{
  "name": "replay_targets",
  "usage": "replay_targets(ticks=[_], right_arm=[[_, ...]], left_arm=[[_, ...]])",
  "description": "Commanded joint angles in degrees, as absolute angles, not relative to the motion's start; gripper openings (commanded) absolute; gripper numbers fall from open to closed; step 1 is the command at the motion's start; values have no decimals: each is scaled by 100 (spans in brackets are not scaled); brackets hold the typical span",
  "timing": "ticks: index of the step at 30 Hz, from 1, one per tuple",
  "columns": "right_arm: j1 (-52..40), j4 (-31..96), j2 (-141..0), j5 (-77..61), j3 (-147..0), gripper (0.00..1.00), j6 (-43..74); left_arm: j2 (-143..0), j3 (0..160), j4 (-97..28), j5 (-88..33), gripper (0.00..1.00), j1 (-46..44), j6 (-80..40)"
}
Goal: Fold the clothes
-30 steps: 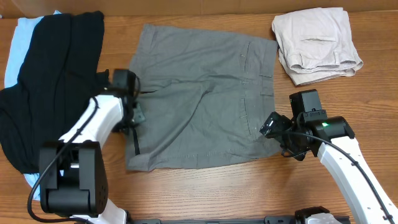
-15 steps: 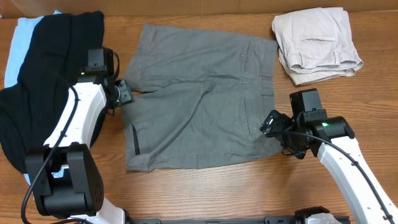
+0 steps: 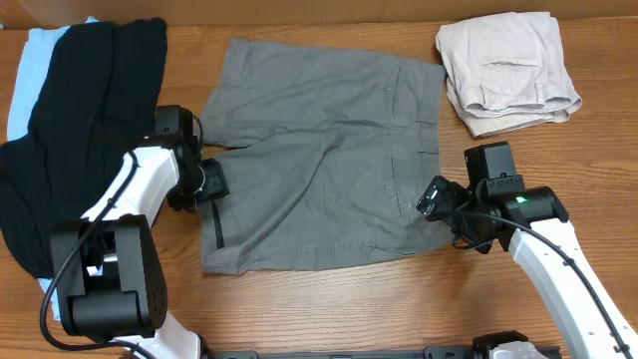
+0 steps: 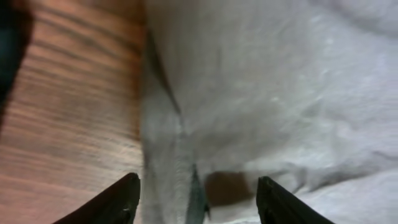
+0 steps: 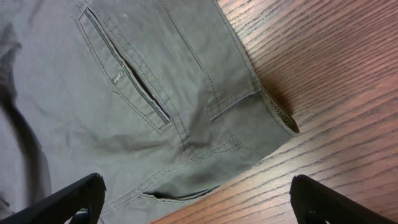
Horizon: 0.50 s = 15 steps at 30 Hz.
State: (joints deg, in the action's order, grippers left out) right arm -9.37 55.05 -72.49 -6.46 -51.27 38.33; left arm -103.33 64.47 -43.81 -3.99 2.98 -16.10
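Note:
The grey-olive shorts (image 3: 319,150) lie spread flat in the middle of the table, waistband to the right. My left gripper (image 3: 209,182) hovers open over their left leg edge. The left wrist view shows that hem (image 4: 280,74) under the left gripper (image 4: 199,205), with nothing held. My right gripper (image 3: 436,199) stands wide open at the waistband's near corner. In the right wrist view, a pocket and belt loop of the shorts (image 5: 124,74) sit ahead of the right gripper (image 5: 199,199), which holds nothing.
A black garment (image 3: 80,130) lies over a light-blue one (image 3: 25,70) at the far left. Folded beige shorts (image 3: 503,70) sit at the back right. Bare wooden table (image 3: 329,309) runs along the front edge.
My left gripper opened, let go of the shorts' left edge, swung back-left, then returned over the left leg. The right arm has stayed put.

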Motion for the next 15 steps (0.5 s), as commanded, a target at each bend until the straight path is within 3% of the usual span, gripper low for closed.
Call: replay_targets(ticks=[1, 15], right_arm=[[-926, 5468, -7236, -556, -5100, 98, 3767], [-926, 5470, -7236, -513, -5100, 98, 3747]], left_arm=[[-10388, 6431, -4250, -797, 59, 211, -1546], [-10388, 6042, -3913, -840, 45, -3, -1542]])
